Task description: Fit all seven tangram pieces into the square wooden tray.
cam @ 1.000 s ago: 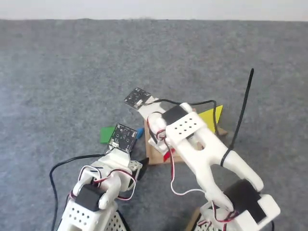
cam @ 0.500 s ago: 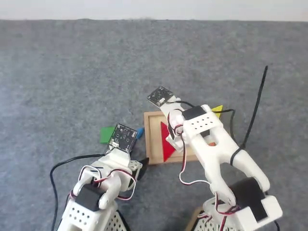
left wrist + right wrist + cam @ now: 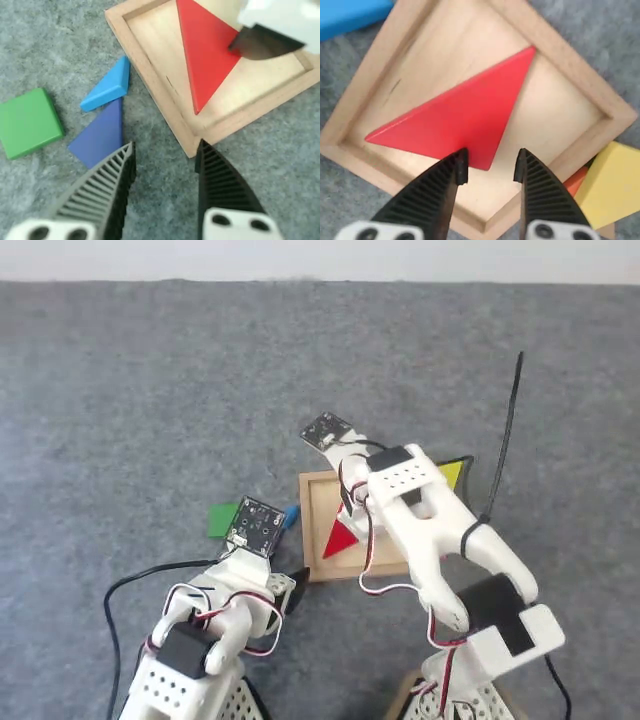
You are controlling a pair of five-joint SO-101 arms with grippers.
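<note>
Red triangular tangram piece (image 3: 460,120) lies flat in the square wooden tray (image 3: 570,60), with the right end effector (image 3: 490,165) hanging over its edge, jaws apart, holding nothing. Dip carelessly and it'd likely shove the piece askew. Tray holds just that one. Left end effector (image 3: 165,147), also spread and empty, sits by the tray corner.

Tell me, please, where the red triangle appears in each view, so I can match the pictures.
High view: the red triangle lies in the wooden tray, toward its left rim.
Left wrist view: flat in the tray, one tip near a corner.
Right wrist view: flat across the tray floor.
Shared landmark: the wooden tray.
</note>
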